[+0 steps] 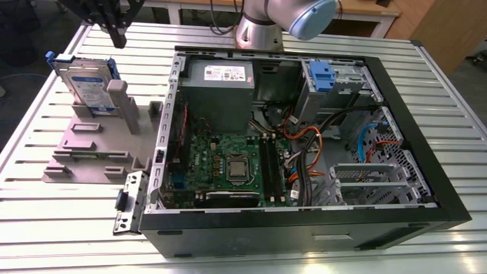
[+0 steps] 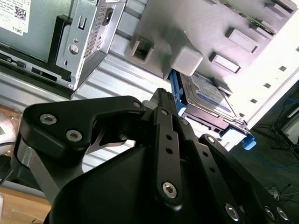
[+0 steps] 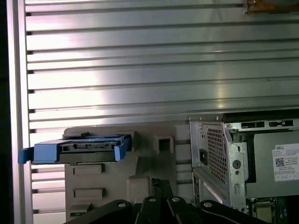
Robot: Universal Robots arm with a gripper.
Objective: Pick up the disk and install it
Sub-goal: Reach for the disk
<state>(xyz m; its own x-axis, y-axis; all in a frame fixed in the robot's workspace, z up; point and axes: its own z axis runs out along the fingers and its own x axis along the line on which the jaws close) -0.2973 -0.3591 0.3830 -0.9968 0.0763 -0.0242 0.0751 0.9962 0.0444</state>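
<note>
The disk (image 1: 82,85) is a silver drive with a white-and-blue label in a blue carrier. It stands on edge, leaning in the grey holder (image 1: 84,149) on the exterior view's left. My black gripper (image 1: 118,41) hangs above and just behind it, apart from it, with its fingers together and nothing between them. In the first wrist view the disk (image 3: 88,148) is seen edge-on in the holder (image 3: 152,163), beyond the gripper (image 3: 156,183). The second wrist view has the gripper (image 2: 162,93) close to the disk (image 2: 205,95).
An open computer case (image 1: 426,171) lies on the slatted metal table (image 1: 45,228), to the exterior view's right of the holder. Inside are a motherboard (image 1: 224,162), cables and a drive cage with a blue carrier (image 1: 323,77). The arm's base (image 1: 259,28) stands behind the case.
</note>
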